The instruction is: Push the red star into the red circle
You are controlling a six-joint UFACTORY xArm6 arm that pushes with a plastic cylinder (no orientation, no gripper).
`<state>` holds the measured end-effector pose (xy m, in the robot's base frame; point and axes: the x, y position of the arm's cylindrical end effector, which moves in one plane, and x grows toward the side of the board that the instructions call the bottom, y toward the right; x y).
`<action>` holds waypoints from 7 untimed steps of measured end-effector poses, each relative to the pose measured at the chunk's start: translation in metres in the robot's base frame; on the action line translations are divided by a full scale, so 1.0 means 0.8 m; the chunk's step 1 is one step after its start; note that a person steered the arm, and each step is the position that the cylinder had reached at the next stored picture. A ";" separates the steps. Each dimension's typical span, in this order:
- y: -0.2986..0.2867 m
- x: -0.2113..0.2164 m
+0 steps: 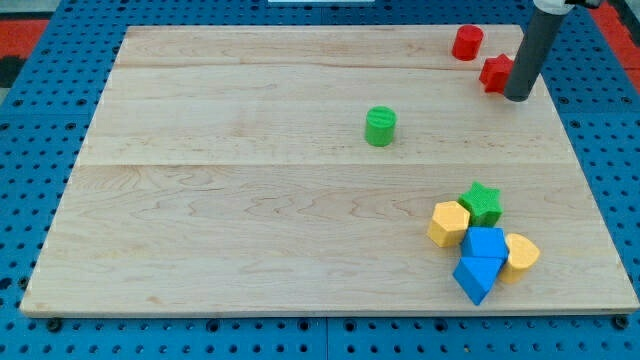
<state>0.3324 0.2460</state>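
The red star (495, 73) lies near the view's top right, partly hidden behind my rod. The red circle (467, 43), a short red cylinder, sits just up and to the left of it, a small gap between them. My tip (517, 97) rests on the board at the star's lower right side, touching or almost touching it.
A green cylinder (380, 127) stands near the board's middle. At the bottom right is a cluster: a green star (482, 203), a yellow hexagon (449, 223), two blue blocks (481, 262) and a yellow block (521, 255). The wooden board (250, 200) ends close to the right of my tip.
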 end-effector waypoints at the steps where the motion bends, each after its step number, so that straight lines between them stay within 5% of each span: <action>1: -0.003 -0.038; 5: -0.089 -0.087; 7: -0.251 -0.086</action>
